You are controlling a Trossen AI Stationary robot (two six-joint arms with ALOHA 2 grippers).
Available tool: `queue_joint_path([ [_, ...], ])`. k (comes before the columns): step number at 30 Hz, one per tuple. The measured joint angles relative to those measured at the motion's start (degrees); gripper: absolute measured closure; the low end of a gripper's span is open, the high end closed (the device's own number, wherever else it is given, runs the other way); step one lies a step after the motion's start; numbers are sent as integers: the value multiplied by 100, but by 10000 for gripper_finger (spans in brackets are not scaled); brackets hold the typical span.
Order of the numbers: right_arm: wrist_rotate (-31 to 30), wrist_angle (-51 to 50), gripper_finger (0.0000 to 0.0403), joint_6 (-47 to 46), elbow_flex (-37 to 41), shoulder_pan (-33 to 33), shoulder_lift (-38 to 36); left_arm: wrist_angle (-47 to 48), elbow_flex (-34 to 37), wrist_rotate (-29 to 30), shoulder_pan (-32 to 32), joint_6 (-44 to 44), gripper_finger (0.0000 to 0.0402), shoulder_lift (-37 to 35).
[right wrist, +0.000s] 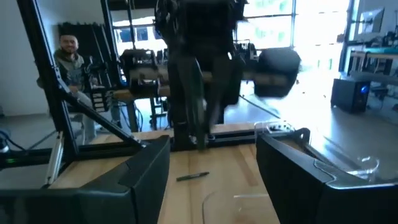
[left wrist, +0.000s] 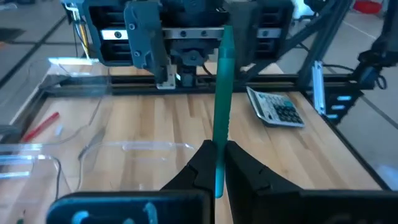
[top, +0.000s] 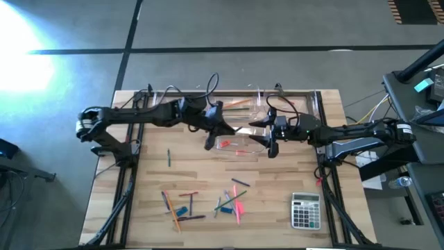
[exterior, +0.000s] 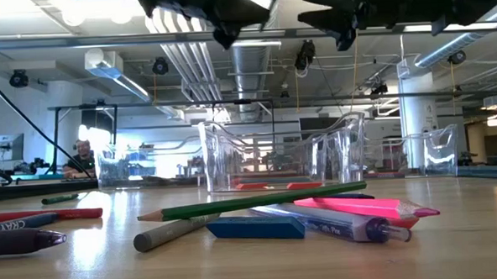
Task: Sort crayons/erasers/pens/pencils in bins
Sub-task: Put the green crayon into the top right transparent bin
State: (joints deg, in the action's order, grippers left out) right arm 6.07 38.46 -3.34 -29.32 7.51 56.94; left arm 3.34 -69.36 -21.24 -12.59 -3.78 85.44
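In left claw point(left wrist: 217, 163): green crayon point(left wrist: 222, 99), pointing forward.

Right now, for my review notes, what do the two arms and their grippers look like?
Both arms are black, built of jointed segments, and each has black cables looping loosely above it. The left arm has a paler grey joint near its base; the right arm shows lighter grey sections along its forearm. The left gripper has two dark, tapering wedge-shaped fingers. The right gripper has broad, flat, matte dark fingers.
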Motion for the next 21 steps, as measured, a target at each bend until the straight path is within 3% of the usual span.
queue_joint_path([
  [12, -29, -2, 103, -153, -582, 0, 658, -712, 20, -184, -10, 47, 401, 349],
  [16, -52, -5, 119, -191, -818, 0, 825, -726, 20, -183, -10, 57, 401, 349],
  [21, -52, -151, 186, -310, -946, 0, 925, -731, 32, -183, -10, 57, 401, 349],
])
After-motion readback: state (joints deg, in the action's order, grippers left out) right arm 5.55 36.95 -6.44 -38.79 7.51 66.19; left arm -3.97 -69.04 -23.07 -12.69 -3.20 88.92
